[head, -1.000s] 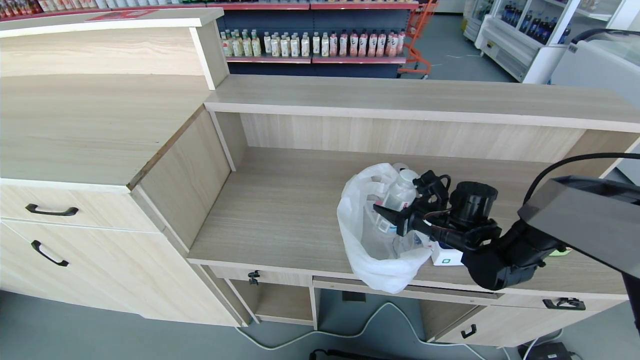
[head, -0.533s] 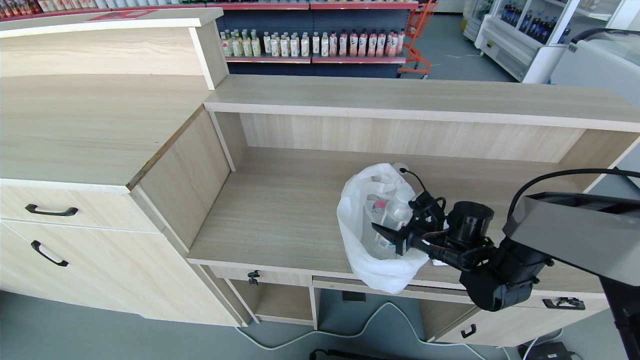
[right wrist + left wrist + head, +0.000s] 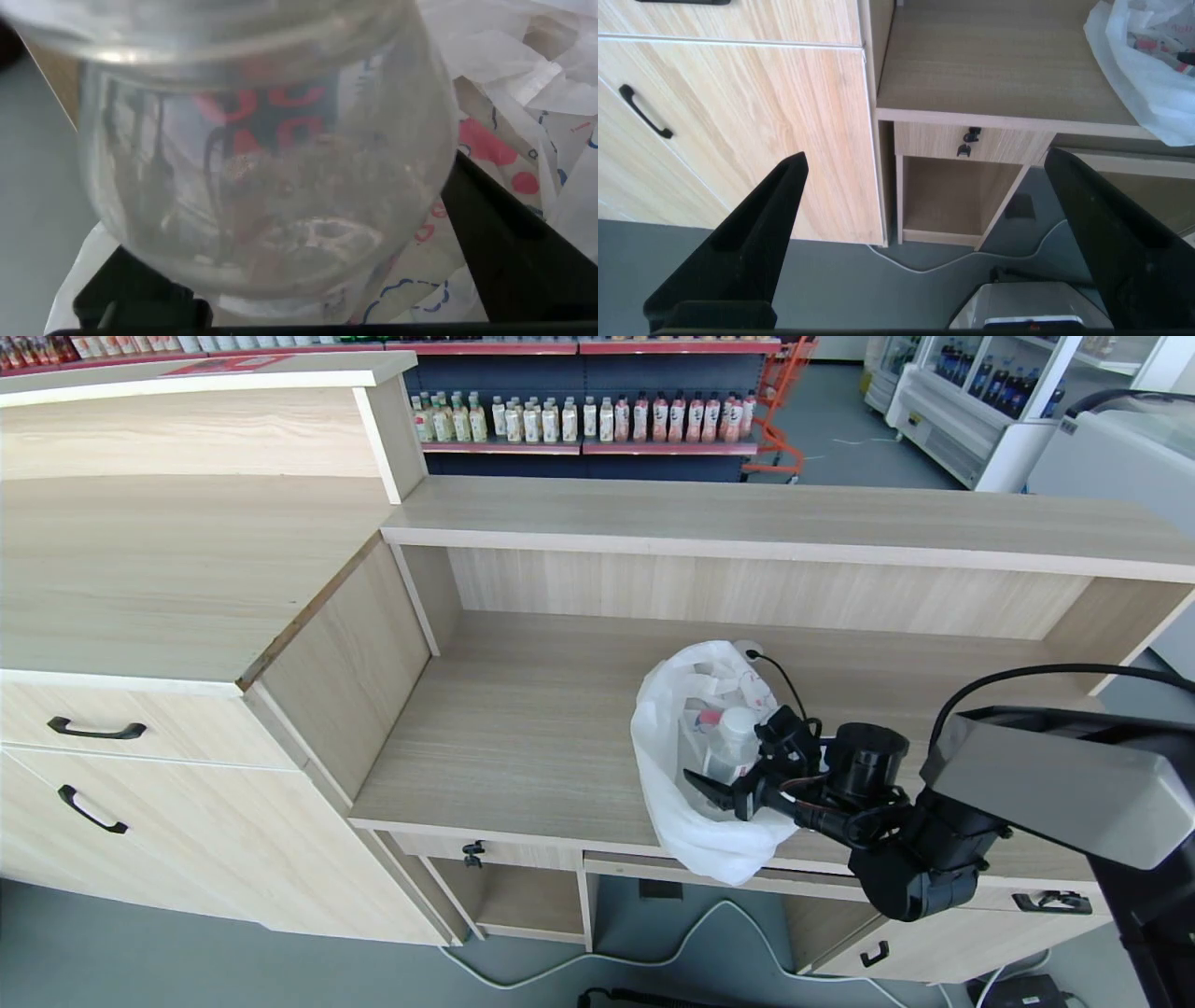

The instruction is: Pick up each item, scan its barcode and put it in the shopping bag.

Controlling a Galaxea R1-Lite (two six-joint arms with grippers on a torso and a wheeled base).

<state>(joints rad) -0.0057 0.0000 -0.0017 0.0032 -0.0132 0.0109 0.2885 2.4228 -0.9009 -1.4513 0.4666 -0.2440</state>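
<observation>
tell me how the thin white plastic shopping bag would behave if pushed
Likely floppy: the thin white plastic shopping bag is crumpled and sagging. Probably slides easily, though the clear plastic bottle inside may anchor it. It droops over the wooden counter edge, so might slip off.

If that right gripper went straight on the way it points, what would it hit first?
Most likely the shopping bag: the right gripper, releasing the bottle, points into its open mouth, though depth is unclear.

I see a pale wooden desk with black-handled drawers standing on a grey floor. Behind it are a shelf of bottles and glass-fronted coolers.
</observation>
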